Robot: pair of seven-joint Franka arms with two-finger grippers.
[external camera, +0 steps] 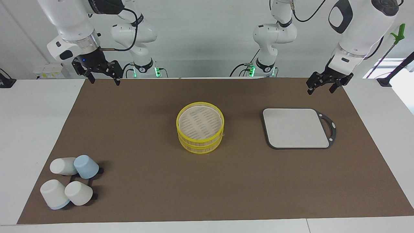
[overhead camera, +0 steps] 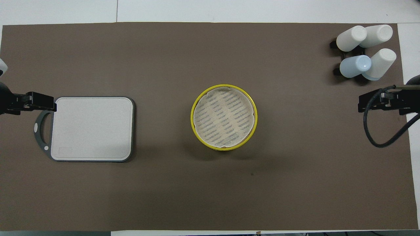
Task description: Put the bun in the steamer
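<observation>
Both arms had glossy white shells with dark grey joint panels, black two-finger grippers, looping black cables, and green LEDs lit at the bases.

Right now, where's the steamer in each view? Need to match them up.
Facing view: steamer mid-mat, centre of picture, grey board toward picture right.
Overhead view: steamer centre, board toward picture left.
Shared landmark: the board, at the left arm's end.
</observation>
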